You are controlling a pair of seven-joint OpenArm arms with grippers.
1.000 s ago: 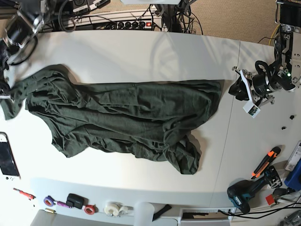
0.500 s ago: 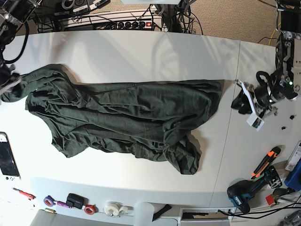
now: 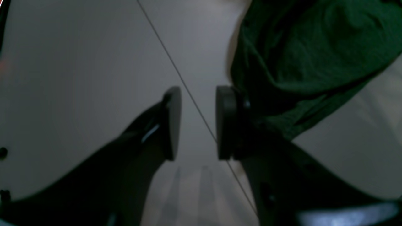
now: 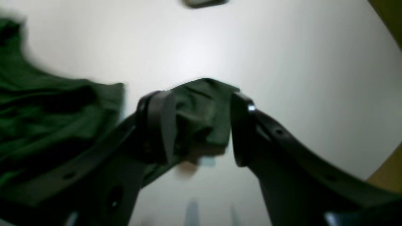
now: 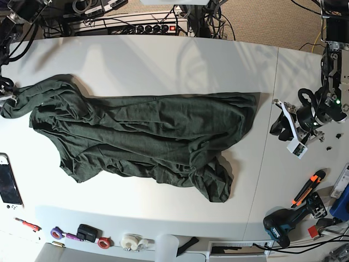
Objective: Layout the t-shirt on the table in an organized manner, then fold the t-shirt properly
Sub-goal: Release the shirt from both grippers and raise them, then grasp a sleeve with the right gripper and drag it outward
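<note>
Base view: the t-shirt lies spread and wrinkled across the white table, one sleeve reaching the far-left edge.
The right gripper has its jaws parted well above a bunched fold of the t-shirt, nothing between the pads. The left gripper hangs over the table's dark seam, jaws apart and holding nothing, the shirt's hem just beside one pad.
</note>
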